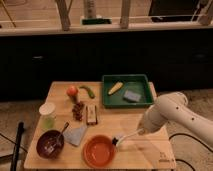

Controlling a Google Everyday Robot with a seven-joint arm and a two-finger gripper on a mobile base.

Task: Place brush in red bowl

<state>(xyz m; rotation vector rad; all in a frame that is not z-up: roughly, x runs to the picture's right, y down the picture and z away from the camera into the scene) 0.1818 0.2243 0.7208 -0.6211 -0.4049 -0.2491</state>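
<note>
On the wooden table [120, 117] the gripper [144, 131], just right of the red bowl [99, 151], clamps the brush [129, 136] by its handle, bristles at the bowl's rim; better to carry it inward before releasing.

The white arm [172, 112] comes in from the right, across the right edge of the desk [125, 122], with its rounded forearm sloping down and to the left. The tool [145, 131] hangs low near the desk's front right corner, clamped on the end of the brush [129, 136].
</note>
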